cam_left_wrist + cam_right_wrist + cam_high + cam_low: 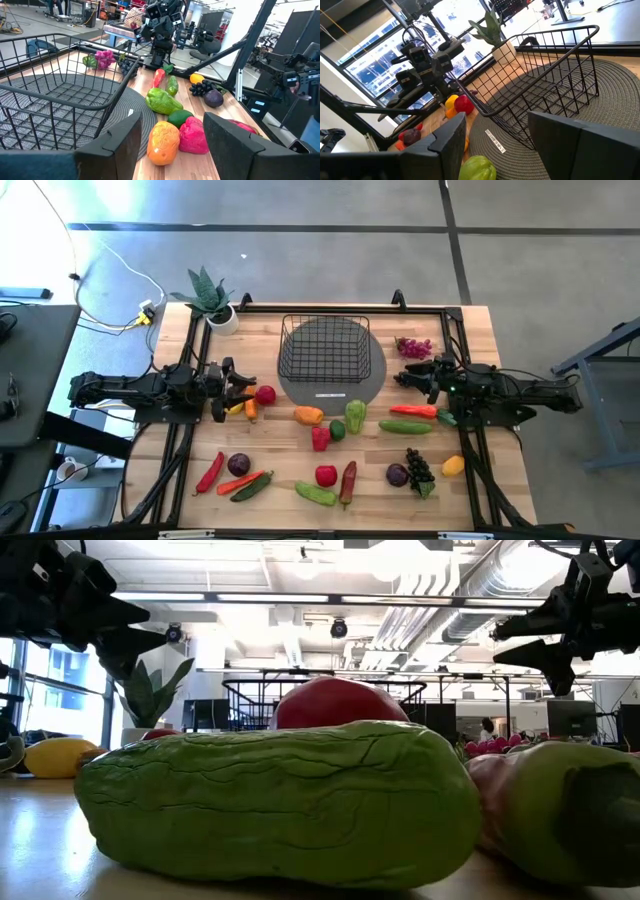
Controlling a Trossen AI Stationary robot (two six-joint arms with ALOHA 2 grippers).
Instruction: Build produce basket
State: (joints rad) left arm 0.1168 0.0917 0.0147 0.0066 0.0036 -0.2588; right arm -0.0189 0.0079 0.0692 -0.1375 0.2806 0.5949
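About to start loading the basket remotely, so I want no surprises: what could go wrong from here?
1. The black wire-mesh basket sits loose on the round grey mat; a bump against its rim could shift it.
2. The orange pepper, red pepper and green peppers lie bunched together, so grabbing one may knock its neighbours.
3. The left gripper and right gripper, both open, flank the basket and could collide above it.

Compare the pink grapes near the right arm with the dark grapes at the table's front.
The pink grapes are magenta; the dark grapes are nearly black. The pink grapes lie at the back beside the mat; the dark grapes lie near the front, touching a purple onion. Both are bunches lying on the table's right half, outside the basket.
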